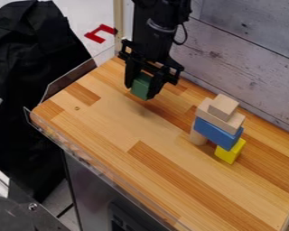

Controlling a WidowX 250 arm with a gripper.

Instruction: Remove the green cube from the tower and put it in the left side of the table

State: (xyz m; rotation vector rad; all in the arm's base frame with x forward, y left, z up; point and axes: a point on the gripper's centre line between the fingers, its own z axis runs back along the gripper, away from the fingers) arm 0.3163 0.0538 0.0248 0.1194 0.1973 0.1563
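Fingers [157, 85] point down over the desk [104, 122], parted by about the width of the green cube [140, 88] and closed on its sides. The desk is wood, laid in pale and darker strips that run at a slant below them. A clear rim [92, 163] follows the desk's edge, left of and below the fingers. Past them, to the right, rises a wall [250, 58] of whitish planks with grain and knots. Left of the fingers, off the desk, hangs black cloth [35, 54]; between it and the arm [150, 38], a red piece [100, 33] lies on a pale surface.

Below and to the right of the fingers, well apart from them, stands the tower. At its foot are a round wood post [198, 138] and a yellow cube [230, 152]. A blue block [216, 132] spans the two, a wood plank [217, 118] lies on that, and a small wood block [223, 106] sits on top.

The green cube is held between the fingers, slightly tilted in the view, its lower part showing beneath them. Whether it touches the desk I cannot tell. It is apart from the tower, toward the desk's far side.
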